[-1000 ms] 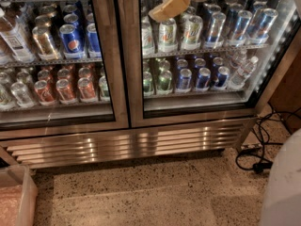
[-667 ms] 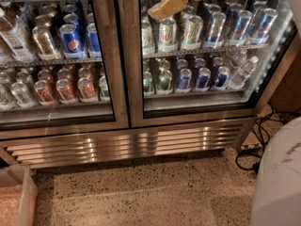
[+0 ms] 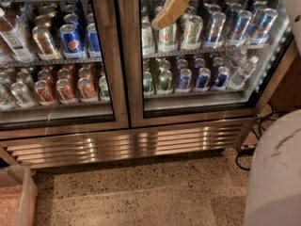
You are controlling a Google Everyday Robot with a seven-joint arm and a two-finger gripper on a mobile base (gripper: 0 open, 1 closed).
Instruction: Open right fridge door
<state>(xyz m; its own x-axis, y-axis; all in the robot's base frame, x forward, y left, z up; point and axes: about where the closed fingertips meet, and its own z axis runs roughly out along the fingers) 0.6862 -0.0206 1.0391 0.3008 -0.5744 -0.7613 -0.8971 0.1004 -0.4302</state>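
Note:
The right fridge door is a glass pane in a brushed steel frame, and it looks closed against the fridge. Behind it are shelves of green, silver and blue cans. A white LED strip runs down its right edge. I cannot make out its long handle. My gripper, tan with a white wrist, hangs at the top of the view in front of the door's upper left glass, close to the centre post. I cannot tell whether it touches the door.
The left glass door fronts Pepsi and red-orange cans. A steel vent grille runs below both doors, above the speckled floor. Black cables lie at the right. A translucent bin stands at lower left. My white body fills the lower right.
My white body has risen to fill more of the lower right. The gripper stays at about the same place on the door, and the door has not moved.

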